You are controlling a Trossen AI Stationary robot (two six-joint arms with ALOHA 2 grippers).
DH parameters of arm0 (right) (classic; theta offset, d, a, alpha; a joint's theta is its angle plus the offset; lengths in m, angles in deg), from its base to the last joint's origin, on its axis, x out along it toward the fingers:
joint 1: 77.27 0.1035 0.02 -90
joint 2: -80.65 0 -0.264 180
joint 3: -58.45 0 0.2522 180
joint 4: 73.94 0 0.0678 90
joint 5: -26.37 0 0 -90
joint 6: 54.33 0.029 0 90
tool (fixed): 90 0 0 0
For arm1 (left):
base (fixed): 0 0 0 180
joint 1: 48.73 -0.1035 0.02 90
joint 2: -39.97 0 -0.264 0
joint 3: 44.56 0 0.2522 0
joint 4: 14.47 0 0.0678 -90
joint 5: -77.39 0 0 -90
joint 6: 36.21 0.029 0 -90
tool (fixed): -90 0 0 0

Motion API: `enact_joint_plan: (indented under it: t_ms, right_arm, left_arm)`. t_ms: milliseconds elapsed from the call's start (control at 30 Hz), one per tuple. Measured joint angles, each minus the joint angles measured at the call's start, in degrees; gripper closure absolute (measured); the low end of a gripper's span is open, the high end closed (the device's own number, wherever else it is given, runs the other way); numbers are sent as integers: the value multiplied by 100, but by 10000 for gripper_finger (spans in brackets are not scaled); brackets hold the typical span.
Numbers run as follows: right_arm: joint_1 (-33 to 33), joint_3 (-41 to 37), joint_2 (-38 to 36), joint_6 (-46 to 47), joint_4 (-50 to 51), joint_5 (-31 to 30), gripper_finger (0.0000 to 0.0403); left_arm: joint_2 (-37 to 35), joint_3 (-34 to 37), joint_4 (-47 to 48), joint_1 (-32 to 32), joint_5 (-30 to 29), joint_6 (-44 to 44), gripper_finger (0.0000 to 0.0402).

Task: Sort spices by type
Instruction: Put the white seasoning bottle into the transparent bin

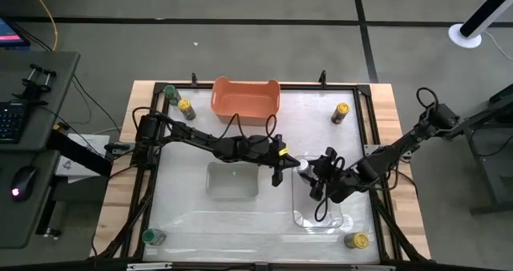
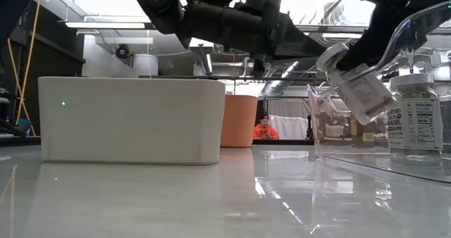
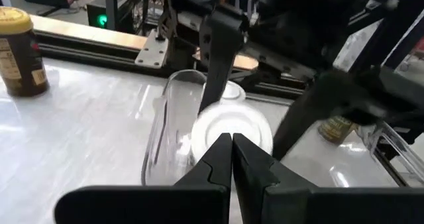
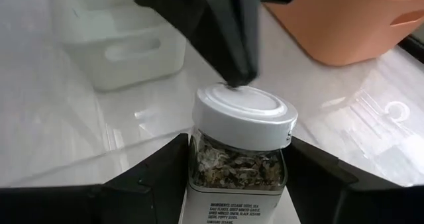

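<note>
A white-capped spice jar (image 4: 240, 144) is pinched by the right gripper (image 4: 235, 177) at about 4 o'clock on the surface (image 1: 184, 215) — tilted above the clear tray (image 1: 319, 219), probably for release there. The left gripper (image 3: 231, 161), pressed together, touches its cap.

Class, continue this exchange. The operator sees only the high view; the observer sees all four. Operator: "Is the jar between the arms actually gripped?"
Observer: Yes. The right wrist view shows the right end effector with a finger on each side of the white-capped jar.
Operator: What is the left arm doing there?
Observer: The left end effector is shut, with its tip at the jar's cap.
Operator: Is the jar upright?
Observer: No. The low view shows it tilted and lifted clear of the table.
</note>
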Motion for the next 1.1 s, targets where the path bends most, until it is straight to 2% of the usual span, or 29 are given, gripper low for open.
enact_joint_plan:
  t_ms: [400, 1100]
  right_arm:
    - [0, 0, 634, 372, -121, -32, 187]
    - [-2, -2, 671, 32, -151, -16, 187]
  left_arm:
    - [453, -326, 31, 53, 79, -89, 401]
    - [557, -343, 71, 114, 84, -94, 401]
